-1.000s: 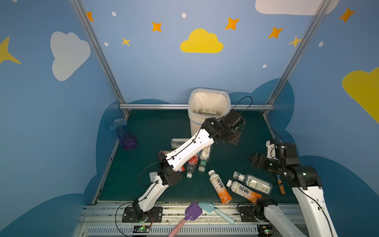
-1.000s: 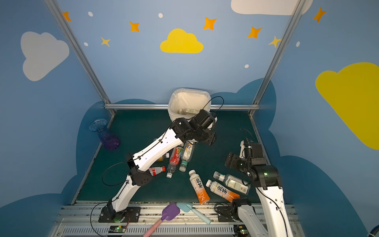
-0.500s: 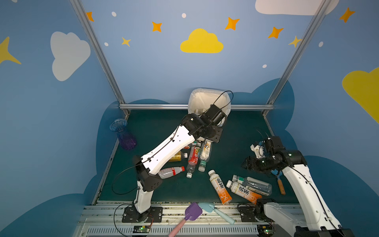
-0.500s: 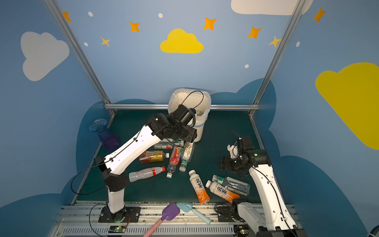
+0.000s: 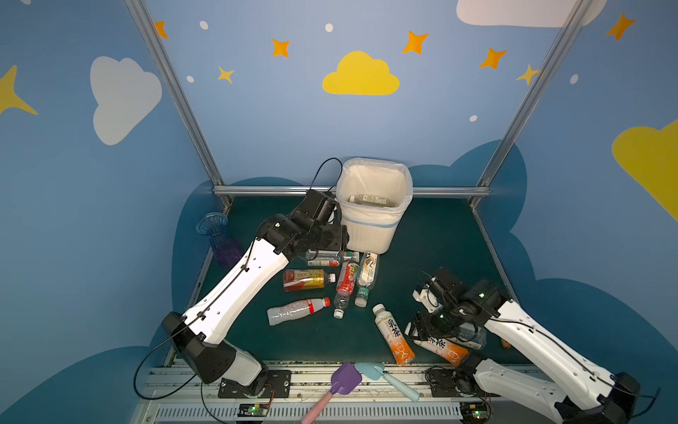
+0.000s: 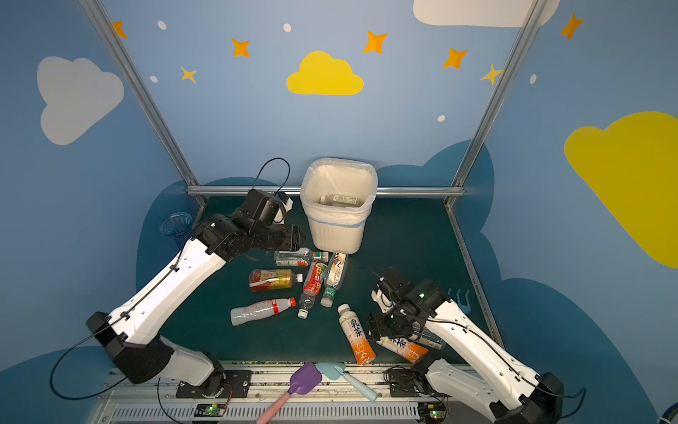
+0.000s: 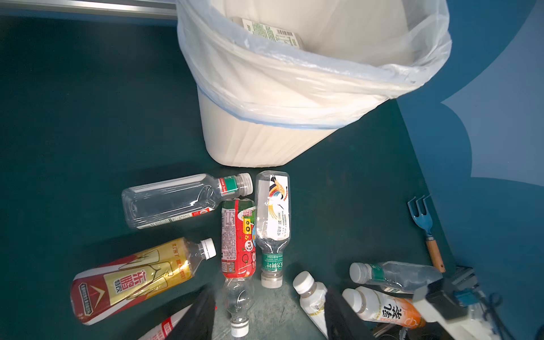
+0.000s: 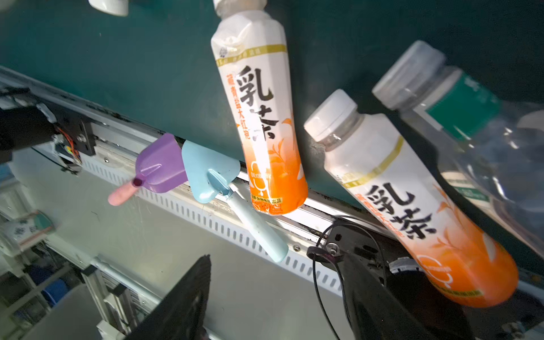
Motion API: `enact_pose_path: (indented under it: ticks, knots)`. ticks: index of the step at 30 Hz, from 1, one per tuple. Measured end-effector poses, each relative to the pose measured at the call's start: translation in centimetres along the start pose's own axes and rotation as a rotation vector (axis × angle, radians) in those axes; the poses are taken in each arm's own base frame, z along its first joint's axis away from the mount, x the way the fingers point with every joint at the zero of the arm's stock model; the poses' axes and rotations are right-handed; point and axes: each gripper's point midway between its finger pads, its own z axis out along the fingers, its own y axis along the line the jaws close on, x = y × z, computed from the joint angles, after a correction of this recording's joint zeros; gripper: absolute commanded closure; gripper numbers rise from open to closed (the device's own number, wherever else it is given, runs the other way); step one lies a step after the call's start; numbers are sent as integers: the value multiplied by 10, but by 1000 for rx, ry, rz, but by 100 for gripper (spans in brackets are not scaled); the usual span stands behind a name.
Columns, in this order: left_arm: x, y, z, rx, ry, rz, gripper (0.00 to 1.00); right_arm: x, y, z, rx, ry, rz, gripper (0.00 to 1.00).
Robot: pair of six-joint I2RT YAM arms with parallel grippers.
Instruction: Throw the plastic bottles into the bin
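Bottles (image 5: 307, 279) crowd before the bin (image 5: 368, 235), bare mat (image 5: 440, 249) flanking.

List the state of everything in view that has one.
Bin: upright, lined, one bottle inside.
Other bottles: lying on the mat, capped.
Left gripper: open, empty.
Right gripper: open, empty.
Vase: upright.
Shovels: lying flat.
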Motion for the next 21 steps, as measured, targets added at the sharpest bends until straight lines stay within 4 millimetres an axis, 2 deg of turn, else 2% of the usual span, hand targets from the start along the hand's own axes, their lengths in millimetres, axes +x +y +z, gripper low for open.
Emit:
enact_pose_path:
  ticks: [5, 10, 21]
  knots:
    - [5, 10, -13, -3, -21, -20, 38, -12, 16, 29, 66, 40, -26, 28]
    - [10, 23, -21, -24, -33, -38, 37, -24, 18, 55, 145, 88, -20, 28]
    - [20, 56, -55, -74, -90, -90, 37, -49, 18, 86, 240, 131, -21, 27]
